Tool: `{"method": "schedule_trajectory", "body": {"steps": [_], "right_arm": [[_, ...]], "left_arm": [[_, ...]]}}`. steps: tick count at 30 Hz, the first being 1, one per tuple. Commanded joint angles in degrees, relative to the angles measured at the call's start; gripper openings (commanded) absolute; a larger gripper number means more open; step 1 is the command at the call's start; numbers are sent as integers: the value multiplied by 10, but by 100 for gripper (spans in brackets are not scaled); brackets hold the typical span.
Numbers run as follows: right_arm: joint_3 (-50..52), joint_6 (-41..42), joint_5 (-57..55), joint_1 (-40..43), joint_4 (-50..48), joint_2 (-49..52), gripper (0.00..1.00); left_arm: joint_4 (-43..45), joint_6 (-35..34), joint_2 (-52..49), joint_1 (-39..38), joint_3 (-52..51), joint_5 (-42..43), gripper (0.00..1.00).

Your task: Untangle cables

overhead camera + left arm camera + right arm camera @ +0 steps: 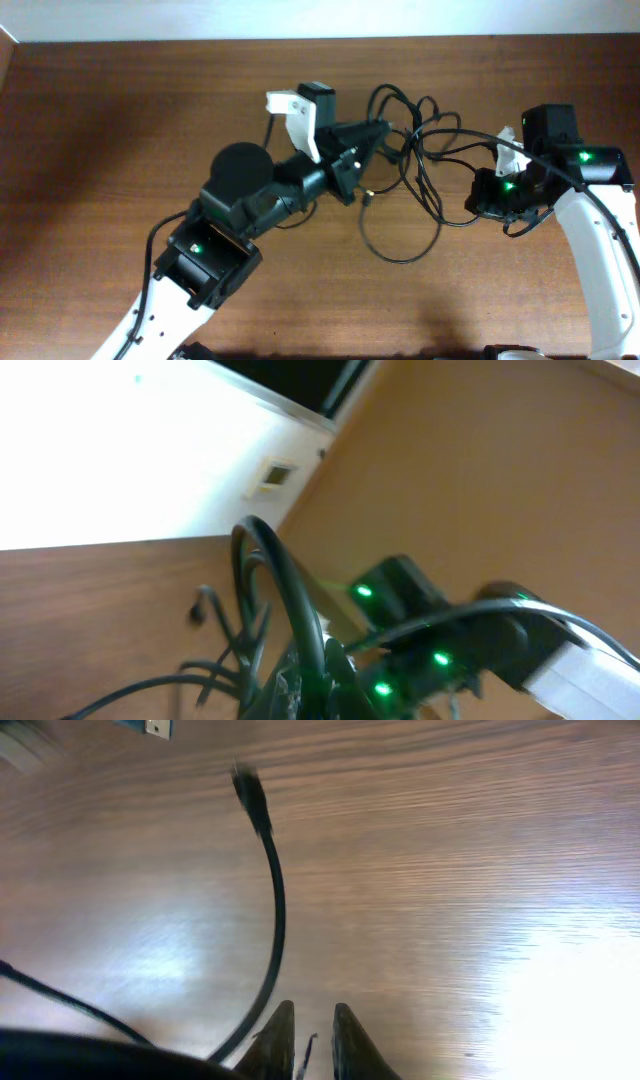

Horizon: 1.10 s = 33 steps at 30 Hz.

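Tabletop scene, seen from above and from both wrists. We see a dark brown wooden table (pixel 100 150) with a fine, straight grain. In the right wrist view its polish returns a broad white glare (pixel 570 990). A pale strip borders the table's far edge in the overhead view. In the left wrist view a white wall (pixel 100 450) rises behind it, carrying a small square socket plate (pixel 275 475), and a tan panel (pixel 500 460) stands beside it. The cables (pixel 418 140) hang in a knot above the far middle of the table, between the two arms, and one slack loop (pixel 400 258) trails toward the near edge. The left gripper (pixel 385 135) reaches into the knot from the left with its jaws fully closed. Black strands arch upward from the bottom of its own camera's frame, clear of the wood, so we take it to be pinching the cables, though its fingers are hidden there. The right gripper (pixel 312 1008) hangs low over the table at the knot's right side, its fingers drawn together with only a narrow slit between them. A thin dark line shows in that slit, and we cannot tell whether it is a gripped strand. One cable curves away from just beside those fingers and ends in a black plug (pixel 248 792) above the bare wood. The right arm (pixel 440 660) shows green lights.
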State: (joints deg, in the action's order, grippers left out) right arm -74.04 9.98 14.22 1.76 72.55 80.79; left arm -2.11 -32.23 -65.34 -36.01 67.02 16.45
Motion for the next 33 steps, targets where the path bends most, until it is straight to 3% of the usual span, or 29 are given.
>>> {"method": "schedule_trajectory", "body": {"steps": [1, 9, 18, 21, 25, 27, 30, 33], "right_arm": [[-1, 26, -77, -1, -2, 2, 14], [-1, 30, -76, -1, -9, 3, 16], [-1, 41, -72, -2, -10, 3, 18], [-1, 35, -42, -2, -8, 3, 24], [-1, -37, 42, -2, -13, 3, 28], [-1, -44, 74, -2, -15, 3, 28], [-1, -108, 164, -2, -15, 1, 28], [-1, -227, 309, -3, -14, -1, 28]], "left_arm": [[-5, 1, 17, 68, 14, -14, 0], [-83, 1, 59, 222, 14, -13, 0], [-133, 1, 57, 334, 14, -12, 0], [-146, 11, 57, 333, 14, 54, 0], [-148, 124, 57, 333, 14, 197, 0], [-148, 140, 57, 333, 14, 257, 0], [-152, 154, 57, 333, 14, 319, 0], [-156, 154, 57, 331, 14, 338, 0]]}}
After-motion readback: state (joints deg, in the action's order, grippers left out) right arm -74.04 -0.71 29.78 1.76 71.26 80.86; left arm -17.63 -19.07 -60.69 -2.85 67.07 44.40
